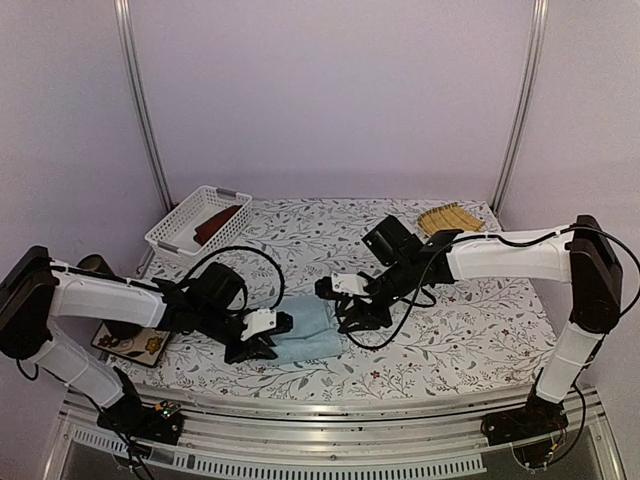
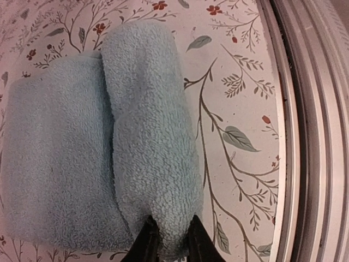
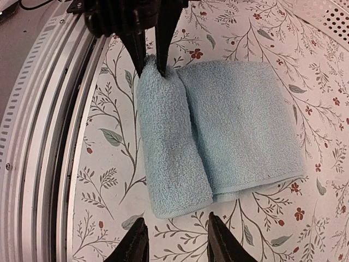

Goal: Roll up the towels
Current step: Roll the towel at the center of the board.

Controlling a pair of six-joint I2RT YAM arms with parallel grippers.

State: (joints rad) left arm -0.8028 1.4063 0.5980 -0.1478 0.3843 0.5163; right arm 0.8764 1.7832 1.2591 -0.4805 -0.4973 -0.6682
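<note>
**While pinched at one end: light blue towel (image 1: 312, 328) half rolled near the front edge**

While half rolled, lying on the floral tabletop (image 1: 470, 330) between both arms. Roll on the side nearest the metal rail (image 2: 311, 109), flat half spread away from it. Left tool (image 2: 168, 240): nearly closed, clamping one end of the roll. Right tool (image 3: 177, 245): partly open, holding nothing, just off the roll's other end, not touching. Only a narrow strip of bare tabletop between roll and rail; far more open room beyond the flat half. Well apart at the far edge: rust-red towel (image 1: 218, 222) inside the white basket (image 1: 170, 238) at back left, bamboo mat (image 1: 450, 217) at back right.
</note>
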